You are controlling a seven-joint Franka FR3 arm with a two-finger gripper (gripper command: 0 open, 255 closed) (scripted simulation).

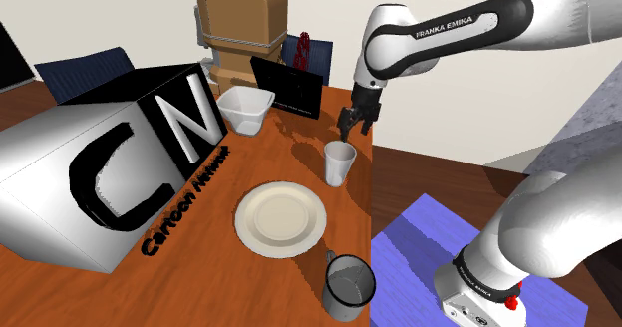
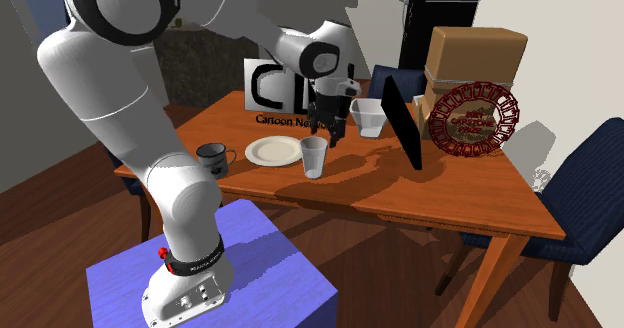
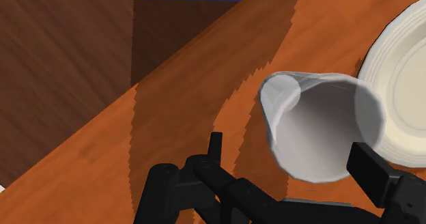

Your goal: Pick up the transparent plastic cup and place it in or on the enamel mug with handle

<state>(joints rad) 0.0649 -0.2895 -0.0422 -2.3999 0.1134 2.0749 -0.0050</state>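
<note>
A pale, translucent-white cup [image 1: 340,163] stands upright on the wooden table [image 1: 199,285], near the edge that faces the stand. My black gripper [image 1: 357,126] hangs just above and slightly behind its rim, open and holding nothing. In the wrist view the cup's mouth [image 3: 321,130] lies between the spread fingers [image 3: 215,147], closer to one of them. The dark grey mug with a handle [image 1: 348,283] stands further along the same edge, toward the shoulder view's bottom. The second exterior view has the cup [image 2: 314,157] under the gripper [image 2: 330,131] and the mug [image 2: 212,157] to its left.
A cream plate [image 1: 281,217] lies between cup and mug, further in from the edge. A big lettered box [image 1: 100,165], a white square bowl [image 1: 246,109], a black panel [image 1: 287,86] and a cardboard box [image 1: 239,31] crowd the far side. The blue-topped stand [image 1: 429,245] adjoins the table.
</note>
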